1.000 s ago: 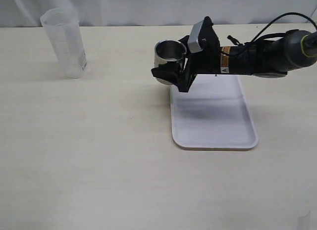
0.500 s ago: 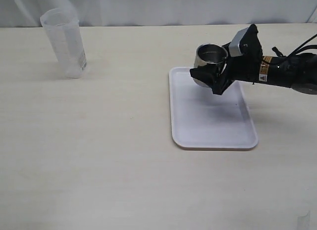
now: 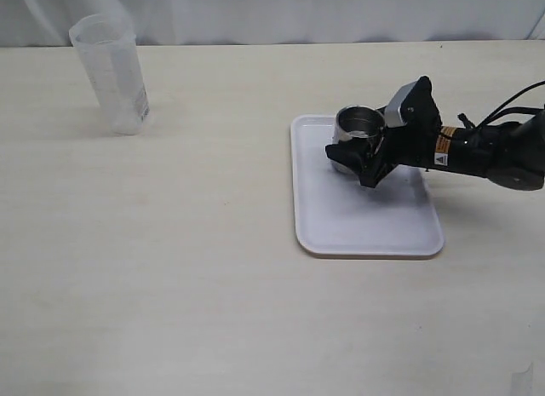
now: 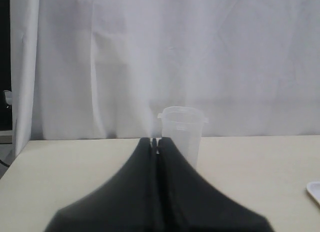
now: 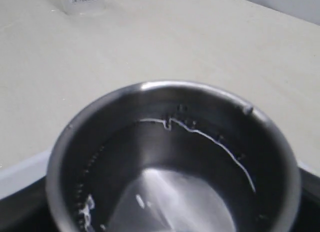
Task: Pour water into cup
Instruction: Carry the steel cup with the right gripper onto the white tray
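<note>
The right gripper (image 3: 356, 154) clamps the steel cup (image 3: 359, 122) upright, low over the far corner of a white tray (image 3: 375, 230) (whether it touches, I cannot tell). A little water (image 5: 170, 202) seems to glint inside. The left gripper (image 4: 156, 144) is pressed closed, empty. Letting go before the cup sits flat could tip it and spill. One cup, one plastic beaker (image 3: 111, 72), one tray, two grippers.

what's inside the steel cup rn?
The steel cup holds no solid object, only droplets and a thin pale line on the inner wall above a reflective bottom. Whether liquid pools there cannot be told.
</note>
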You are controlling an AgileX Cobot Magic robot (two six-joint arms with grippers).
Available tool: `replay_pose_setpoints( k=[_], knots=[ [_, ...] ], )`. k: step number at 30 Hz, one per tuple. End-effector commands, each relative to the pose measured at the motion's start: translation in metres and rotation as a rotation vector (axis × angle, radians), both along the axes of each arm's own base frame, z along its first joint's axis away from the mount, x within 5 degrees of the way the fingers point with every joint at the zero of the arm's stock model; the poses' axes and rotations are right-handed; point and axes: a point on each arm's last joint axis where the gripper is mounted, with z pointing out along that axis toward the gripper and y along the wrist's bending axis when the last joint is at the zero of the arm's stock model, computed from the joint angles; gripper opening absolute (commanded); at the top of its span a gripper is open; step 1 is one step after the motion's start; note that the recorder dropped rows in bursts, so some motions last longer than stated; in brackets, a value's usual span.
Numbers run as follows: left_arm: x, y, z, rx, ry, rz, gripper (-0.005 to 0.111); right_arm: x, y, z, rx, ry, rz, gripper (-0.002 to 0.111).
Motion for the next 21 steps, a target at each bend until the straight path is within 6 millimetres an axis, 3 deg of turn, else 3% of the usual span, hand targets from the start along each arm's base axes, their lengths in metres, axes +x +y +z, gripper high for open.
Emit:
replay_pose_setpoints(
  k=[1,10,13,15,18,21],
  knots=[
    [-0.0006,0.0001,-0.0008,-0.017,-0.001,0.001,0.0,0.0018,-0.0015,0.0015,0.027,-0.035,-0.016,0.004],
    [-0.0006,0.0001,-0.0008,-0.017,-0.001,0.001,0.0,0.0011,-0.0016,-0.0069,0.026,-0.027,-0.019,0.005],
    [-0.0006,0.0001,-0.0008,-0.017,-0.001,0.001,0.0,0.0011,-0.0018,-0.0072,0.023,-0.026,-0.02,0.014],
    [-0.0006,0.0001,-0.0008,-0.017,-0.001,0.001,0.0,0.0011,-0.0019,-0.0074,0.022,-0.025,-0.02,0.031],
    [-0.0006,0.0001,-0.0008,-0.017,-0.001,0.001,0.0,0.0011,-0.0019,-0.0074,0.022,-0.025,-0.02,0.071],
    [-0.0006,0.0001,-0.0008,-0.017,-0.001,0.001,0.0,0.003,-0.0036,-0.0077,0.022,-0.017,-0.053,0.102]
  ],
)
